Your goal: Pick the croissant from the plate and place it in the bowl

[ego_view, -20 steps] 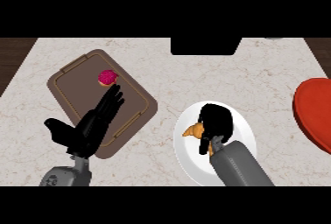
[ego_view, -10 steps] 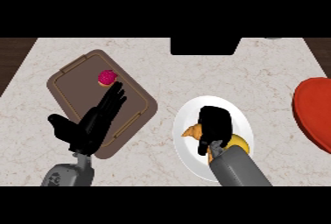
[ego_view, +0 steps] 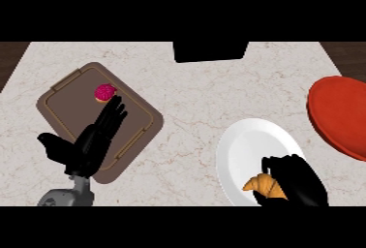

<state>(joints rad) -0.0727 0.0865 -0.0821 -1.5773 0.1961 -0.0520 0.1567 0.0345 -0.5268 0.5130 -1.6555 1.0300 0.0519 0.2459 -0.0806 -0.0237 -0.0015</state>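
Near the counter's front edge, the right hand (ego_view: 298, 181) curls round the croissant (ego_view: 265, 186) over the white plate (ego_view: 247, 145).

The golden croissant sits at the plate's front part, close to the counter's front edge. Its long side runs slanted, from the front right up to a tip that points to the left. The black fingers wrap its right side and hide part of it. The red bowl (ego_view: 340, 116) lies at the counter's right edge, just beside the plate but not touching it. Bare counter (ego_view: 200, 82) stretches between the plate and the brown cutting board (ego_view: 68, 104) at the left. A small pink cake (ego_view: 105, 92) sits on the board's back part. The left hand (ego_view: 89, 143) rests open over the board, fingers straight, tips just by the cake. A dark box (ego_view: 211, 51) stands at the back edge.
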